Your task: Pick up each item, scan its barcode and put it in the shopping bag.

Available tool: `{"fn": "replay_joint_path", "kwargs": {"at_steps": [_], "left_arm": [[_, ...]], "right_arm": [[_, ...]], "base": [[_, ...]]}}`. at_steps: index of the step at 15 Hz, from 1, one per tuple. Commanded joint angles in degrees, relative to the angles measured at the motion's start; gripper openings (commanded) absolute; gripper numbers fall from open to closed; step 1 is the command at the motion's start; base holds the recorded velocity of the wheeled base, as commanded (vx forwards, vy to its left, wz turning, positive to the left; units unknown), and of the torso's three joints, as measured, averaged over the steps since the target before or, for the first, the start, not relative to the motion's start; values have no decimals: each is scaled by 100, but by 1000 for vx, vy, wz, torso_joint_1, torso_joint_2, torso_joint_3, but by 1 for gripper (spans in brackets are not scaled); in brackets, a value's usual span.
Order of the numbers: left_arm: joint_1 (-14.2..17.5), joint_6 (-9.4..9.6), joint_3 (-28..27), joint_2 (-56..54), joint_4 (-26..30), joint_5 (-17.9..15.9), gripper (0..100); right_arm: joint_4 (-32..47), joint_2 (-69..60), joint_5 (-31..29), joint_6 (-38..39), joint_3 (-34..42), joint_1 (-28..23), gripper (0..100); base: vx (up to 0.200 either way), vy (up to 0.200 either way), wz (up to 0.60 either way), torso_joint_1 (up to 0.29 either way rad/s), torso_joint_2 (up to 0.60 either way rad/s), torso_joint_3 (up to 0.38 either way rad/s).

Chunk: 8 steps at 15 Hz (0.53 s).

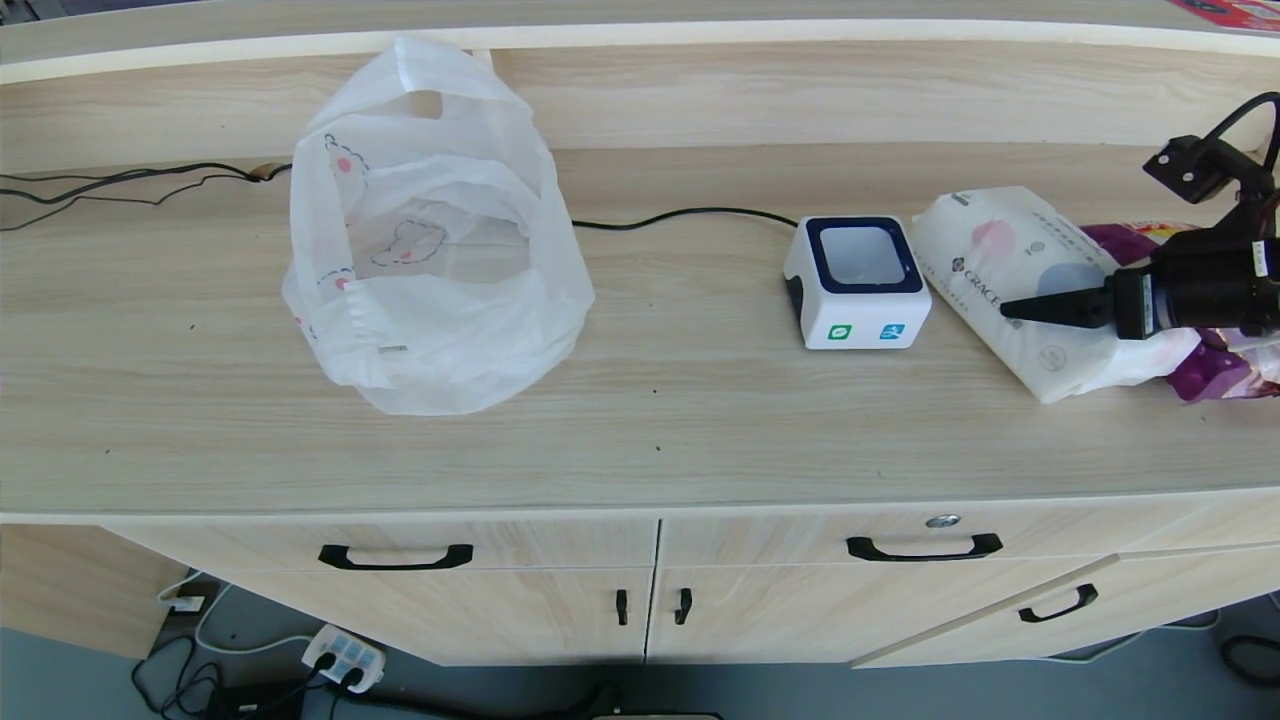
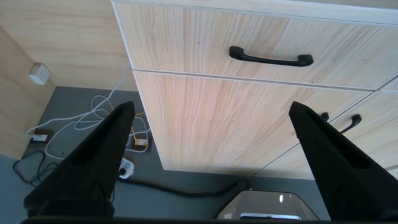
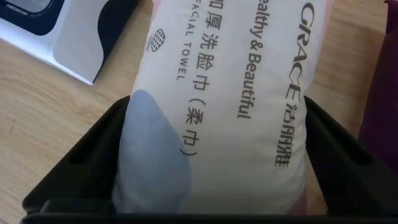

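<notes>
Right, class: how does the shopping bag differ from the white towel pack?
The shopping bag stands upright and open; the towel pack lies flat and sealed, straddled by the open right gripper. The shopping bag is see-through; the towel pack is opaque. Both are white and rest on the counter.

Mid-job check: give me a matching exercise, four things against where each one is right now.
1 shopping bag
2 scanner
3 towel pack
4 left tool

a between the fingers of the right tool
b left on the counter, mouth open
c low, before the drawers
d mid-counter, beside the towel pack

Pairs: 1-b, 2-d, 3-a, 4-c
</notes>
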Motion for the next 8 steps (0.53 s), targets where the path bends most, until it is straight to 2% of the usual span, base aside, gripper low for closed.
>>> {"fn": "replay_joint_path", "kwargs": {"at_steps": [1, 8], "left_arm": [[0, -4, 0, 0, -2, -1, 100], [0, 5, 0, 0, -2, -1, 100]], "right_arm": [[-3, -102, -13, 13, 40, -10, 0], [-12, -673, -48, 399, 102, -90, 0]], "base": [[0, 0, 0, 0, 0, 0], [0, 0, 0, 0, 0, 0]]}}
